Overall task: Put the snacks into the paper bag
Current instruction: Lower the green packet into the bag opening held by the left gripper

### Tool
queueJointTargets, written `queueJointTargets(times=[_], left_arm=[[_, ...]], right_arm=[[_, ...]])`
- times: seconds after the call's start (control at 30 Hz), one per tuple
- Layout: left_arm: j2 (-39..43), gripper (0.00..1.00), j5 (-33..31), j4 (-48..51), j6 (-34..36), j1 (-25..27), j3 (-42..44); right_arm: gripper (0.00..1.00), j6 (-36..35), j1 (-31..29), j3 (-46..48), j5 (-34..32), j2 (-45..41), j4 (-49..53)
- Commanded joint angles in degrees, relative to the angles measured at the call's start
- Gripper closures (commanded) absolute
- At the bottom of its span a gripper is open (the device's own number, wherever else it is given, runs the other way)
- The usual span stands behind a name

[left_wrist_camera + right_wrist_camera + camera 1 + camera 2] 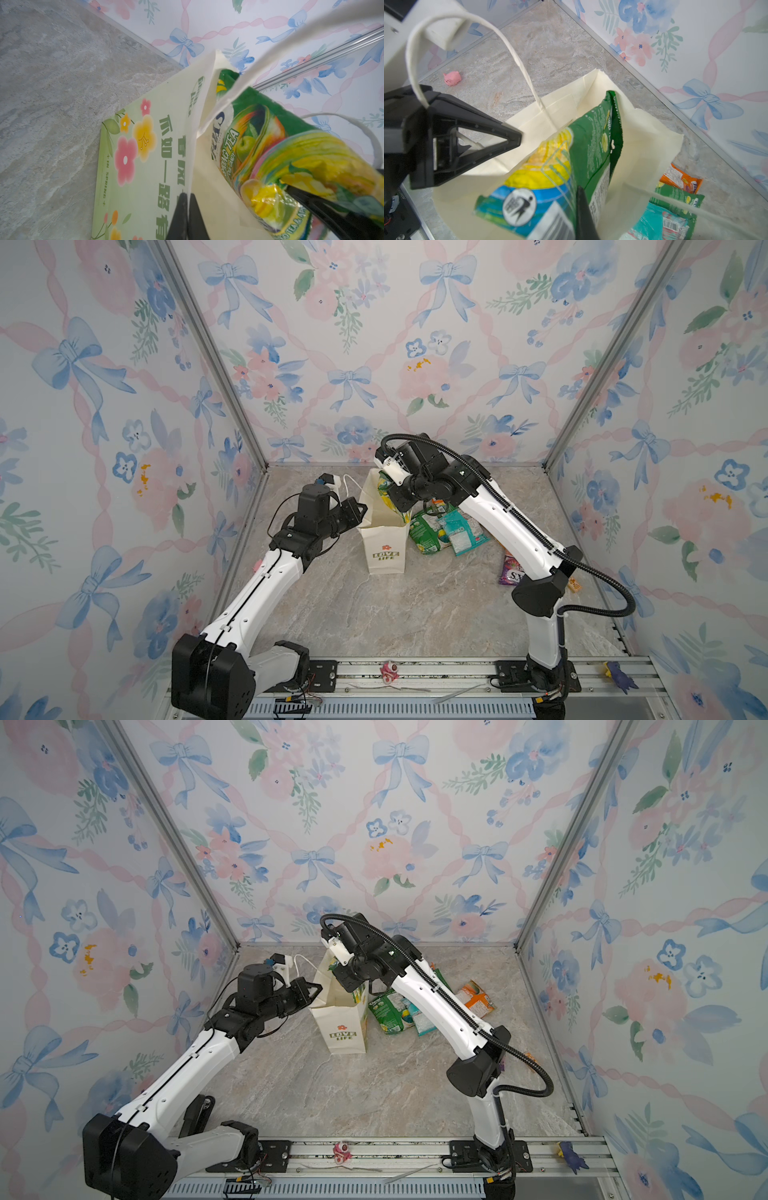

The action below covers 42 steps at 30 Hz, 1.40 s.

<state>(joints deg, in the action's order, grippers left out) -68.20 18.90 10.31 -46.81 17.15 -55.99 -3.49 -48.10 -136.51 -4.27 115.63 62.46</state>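
The left gripper (360, 509) is closed on the left rim of the paper bag (384, 549), which stands upright in the middle of the surface (415, 614). The right gripper (392, 497) holds a green packet (550, 162) in the open mouth of the bag. More packets (440, 531) lie just right of the bag.

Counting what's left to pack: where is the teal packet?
In both top views the teal packet lies just right of the paper bag, overlapping a green packet.
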Motion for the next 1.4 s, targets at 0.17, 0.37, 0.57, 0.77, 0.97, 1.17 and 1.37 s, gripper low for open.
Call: queueJointTargets(times=[0.17, 0.37, 0.57, 0.77, 0.97, 1.17, 1.37], left_arm=[[-0.3, 1.0, -0.4, -1.1, -1.0, 0.3, 0.5], [-0.3, 1.0, -0.4, -1.2, -1.3, 0.3, 0.4], [0.0, 1.0, -0.4, -1.4, -1.3, 0.5, 0.7], [0.3, 1.0, -0.5, -1.4, -1.4, 0.6, 1.1], [0.4, 1.0, -0.9, -1.5, -1.4, 0.6, 1.1], [0.2, 1.0, -0.6, -1.8, -1.7, 0.6, 1.1], [0.7, 1.0, -0.9, -1.7, -1.9, 0.6, 1.5]], right_arm=[[0.98, -1.1, -1.6, -2.6, -2.5, 1.8, -0.2], [0.97, -1.1, -2.0, -3.2, -2.8, 2.3, -0.7], [0.96, -0.2, -2.1, -4.1, -3.5, 3.0, -1.1], [0.95, -0.3, -2.2, -5.0, -3.4, 3.6, -0.8], [0.92, -1.1, -2.9, -4.6, -4.6, 3.7, 0.6], [0.84, -2.6, -3.6, -4.1, -6.4, 4.0, 1.6], [0.82, -3.9, -3.8, -2.9, -8.3, 3.8, 2.0]])
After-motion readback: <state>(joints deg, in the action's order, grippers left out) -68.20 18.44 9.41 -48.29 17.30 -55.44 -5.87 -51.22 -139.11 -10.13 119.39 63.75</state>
